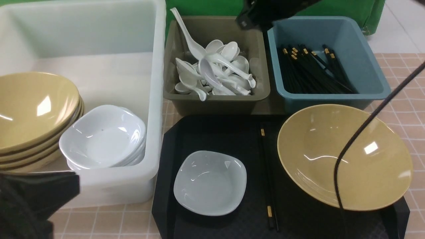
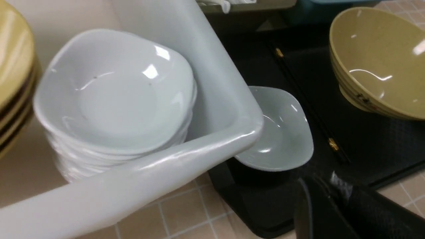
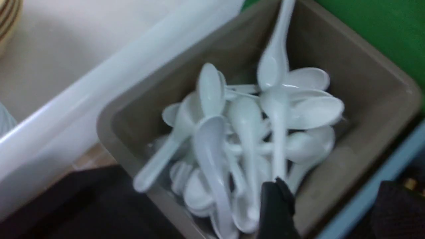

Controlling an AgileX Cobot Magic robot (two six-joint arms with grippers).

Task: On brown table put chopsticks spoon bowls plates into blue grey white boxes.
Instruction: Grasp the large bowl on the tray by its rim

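Front view: the right gripper (image 1: pixel 257 16) hovers over the far side of the olive-grey box (image 1: pixel 212 103). A heap of white spoons (image 1: pixel 215 71) fills the box, and one leaning spoon (image 1: pixel 186 31) pokes above the rim at a back corner. The right wrist view shows two black fingertips, one above the heap and one at the right edge, with nothing on them. The jaws are part open.

The left gripper (image 2: pixel 332 205), pressed together and empty, is moving by the front of the white box (image 1: pixel 156 109), which holds stacked dishes. On the black tray (image 1: pixel 225 132), set on the brown table (image 1: pixel 408 99), lie a plate (image 1: pixel 210 182), a pair of chopsticks (image 1: pixel 268 172) and a bowl (image 1: pixel 312 149).

The spoon drop looks all but done. Finishing it cleanly likely means rising straight up before swinging away, so the fingers clip neither the leaning spoon nor the box wall.

The chopsticks seem the likely next pick. They lie flat and close together, with the bowl's rim just beside them. A low pinch across both sticks near their middle should keep them level on the way to the blue box (image 1: pixel 332 99).
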